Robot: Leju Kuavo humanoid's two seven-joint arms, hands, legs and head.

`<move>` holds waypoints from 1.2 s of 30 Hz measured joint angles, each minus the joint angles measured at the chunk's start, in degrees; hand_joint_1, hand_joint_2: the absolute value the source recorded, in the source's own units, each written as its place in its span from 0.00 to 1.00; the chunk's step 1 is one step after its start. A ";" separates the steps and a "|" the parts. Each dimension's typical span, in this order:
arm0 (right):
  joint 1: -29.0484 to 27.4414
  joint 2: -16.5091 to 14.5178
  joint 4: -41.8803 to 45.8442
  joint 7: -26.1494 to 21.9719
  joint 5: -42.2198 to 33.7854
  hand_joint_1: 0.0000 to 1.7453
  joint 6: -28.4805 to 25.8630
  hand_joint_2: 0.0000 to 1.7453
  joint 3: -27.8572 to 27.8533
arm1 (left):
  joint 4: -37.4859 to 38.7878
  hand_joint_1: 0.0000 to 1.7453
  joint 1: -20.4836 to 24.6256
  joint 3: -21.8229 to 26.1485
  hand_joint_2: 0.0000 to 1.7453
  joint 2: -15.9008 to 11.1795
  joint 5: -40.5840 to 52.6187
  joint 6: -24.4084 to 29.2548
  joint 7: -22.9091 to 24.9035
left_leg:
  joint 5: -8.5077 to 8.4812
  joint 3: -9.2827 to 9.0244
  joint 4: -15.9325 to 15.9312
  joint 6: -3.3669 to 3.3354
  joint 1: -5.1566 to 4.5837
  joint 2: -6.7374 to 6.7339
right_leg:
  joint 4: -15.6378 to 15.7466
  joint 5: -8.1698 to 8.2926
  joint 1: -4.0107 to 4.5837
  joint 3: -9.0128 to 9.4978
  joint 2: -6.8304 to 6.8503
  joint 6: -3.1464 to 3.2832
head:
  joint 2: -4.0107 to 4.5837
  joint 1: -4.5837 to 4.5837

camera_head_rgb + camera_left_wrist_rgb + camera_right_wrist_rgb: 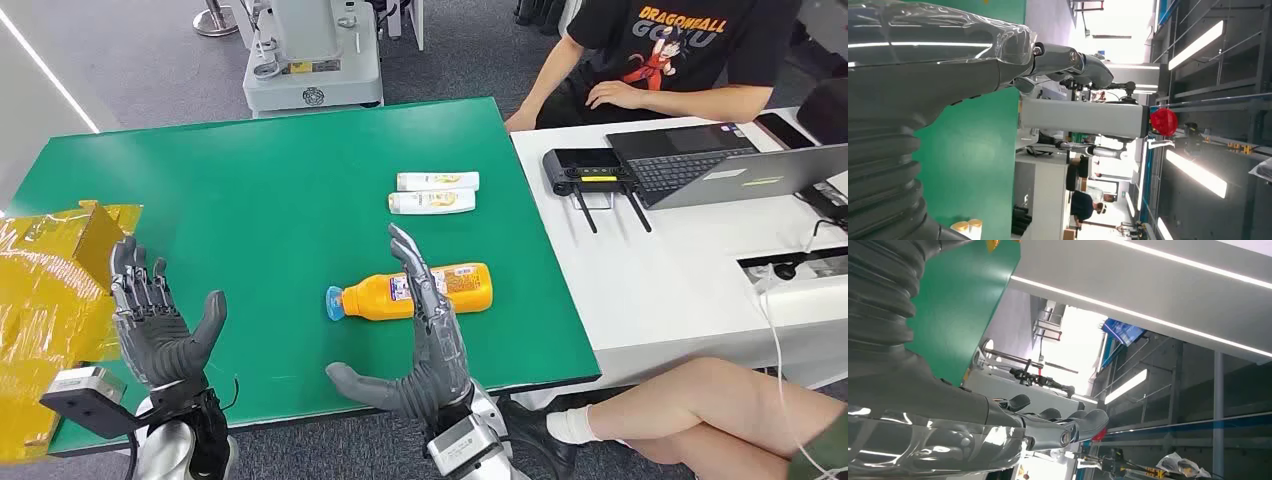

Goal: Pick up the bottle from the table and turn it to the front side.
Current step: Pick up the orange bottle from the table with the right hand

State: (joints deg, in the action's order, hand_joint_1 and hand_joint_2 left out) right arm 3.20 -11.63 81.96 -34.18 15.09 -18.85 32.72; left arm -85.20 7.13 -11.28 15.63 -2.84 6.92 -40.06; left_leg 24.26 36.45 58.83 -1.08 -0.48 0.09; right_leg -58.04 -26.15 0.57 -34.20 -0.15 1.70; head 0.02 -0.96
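Head view: right hand (425, 335) overlapping bottle (415, 291)

Orange bottle (420, 290) flat on table

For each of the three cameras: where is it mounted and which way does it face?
Head view: high on the body, looking down at the green table and orange bottle; left hand and right hand raised, holding nothing.
Left wrist view: behind the left hand, facing across the table into the room.
Right wrist view: behind the right hand, facing towards the ceiling lights.
Shared: all show the green table.
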 joint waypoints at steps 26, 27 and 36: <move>2.98 6.88 -2.01 19.01 35.08 0.00 3.90 1.00 -9.41 | 0.00 0.00 -0.07 0.38 1.00 0.00 -0.77 -3.34 0.00 | -0.03 0.01 0.03 -0.04 -0.03 0.03 | 0.01 0.09 -0.03 0.01 0.03 -0.13 | 0.00 0.00; 3.10 7.14 -2.07 19.38 35.47 0.00 4.16 1.00 -9.45 | 0.00 0.00 -0.07 0.39 1.00 0.00 -0.78 -3.37 0.00 | -0.03 0.01 0.03 -0.04 -0.03 0.03 | 0.01 0.09 -0.03 0.01 0.03 -0.13 | 0.00 0.01; 7.31 22.08 -2.61 25.18 31.02 0.00 18.50 1.00 -10.31 | 0.00 0.00 -0.11 0.39 1.00 -0.02 -1.68 -4.45 0.00 | -0.12 0.07 0.07 -0.22 -0.15 0.14 | 0.03 0.17 -0.14 0.03 0.11 -0.27 | 0.00 0.01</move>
State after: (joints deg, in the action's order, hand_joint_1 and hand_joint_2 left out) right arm 10.51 10.46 79.36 -9.00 46.11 -0.35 22.41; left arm -85.20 7.02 -10.88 15.61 -4.52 2.47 -40.06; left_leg 24.14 36.52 58.90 -1.31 -0.63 0.23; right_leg -58.01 -25.98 0.42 -34.17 -0.03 1.43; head 0.02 -0.96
